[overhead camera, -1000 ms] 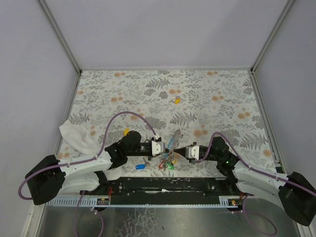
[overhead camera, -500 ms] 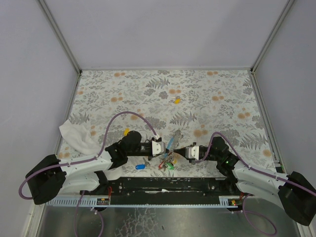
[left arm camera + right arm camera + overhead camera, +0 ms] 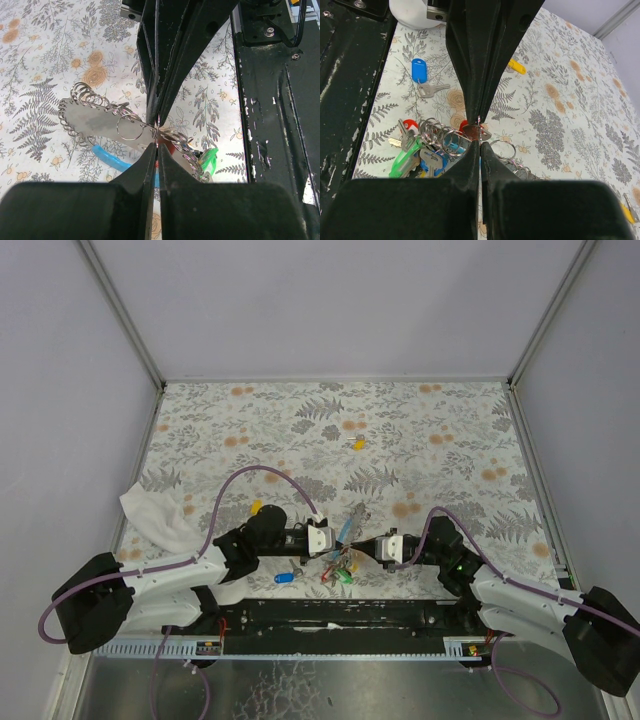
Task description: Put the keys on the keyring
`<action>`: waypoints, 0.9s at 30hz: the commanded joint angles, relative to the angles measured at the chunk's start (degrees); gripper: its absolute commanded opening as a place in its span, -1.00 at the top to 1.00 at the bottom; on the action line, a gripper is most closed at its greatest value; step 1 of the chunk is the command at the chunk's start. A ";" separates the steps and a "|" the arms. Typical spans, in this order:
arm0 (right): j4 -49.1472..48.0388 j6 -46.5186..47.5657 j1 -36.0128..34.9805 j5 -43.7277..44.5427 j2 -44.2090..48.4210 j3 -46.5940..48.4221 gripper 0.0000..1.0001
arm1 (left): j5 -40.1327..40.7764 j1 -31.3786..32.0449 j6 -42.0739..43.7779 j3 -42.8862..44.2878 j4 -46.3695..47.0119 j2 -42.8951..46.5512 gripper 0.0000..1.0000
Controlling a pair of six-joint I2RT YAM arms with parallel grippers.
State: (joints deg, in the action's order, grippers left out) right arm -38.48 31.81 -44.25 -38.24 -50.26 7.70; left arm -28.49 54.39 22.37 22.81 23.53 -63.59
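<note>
Low over the mat near the front edge, my left gripper and right gripper meet tip to tip, both shut on a thin wire ring of the keyring. In the left wrist view my shut left gripper faces the right fingers; a metal ring, coiled loops and the blue end piece hang there. The right wrist view has my right gripper beside a cluster of keys. A red-headed key sits at the pinch point. A loose blue key lies left.
One yellow key lies mid-mat and another near the left arm. A crumpled white cloth sits at the left edge. The black base rail runs along the front, close in front of the grippers. Grey walls enclose the mat.
</note>
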 commanded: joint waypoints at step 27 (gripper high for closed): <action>-0.58 -0.08 0.13 -0.26 1.35 3.33 1.00 | 3.26 0.91 1.81 1.48 0.25 3.24 1.00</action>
State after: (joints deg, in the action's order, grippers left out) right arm -36.47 31.46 -44.25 -38.46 -49.23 8.47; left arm -26.30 55.09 22.92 22.81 22.46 -61.34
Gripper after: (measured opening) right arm 0.018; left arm 0.004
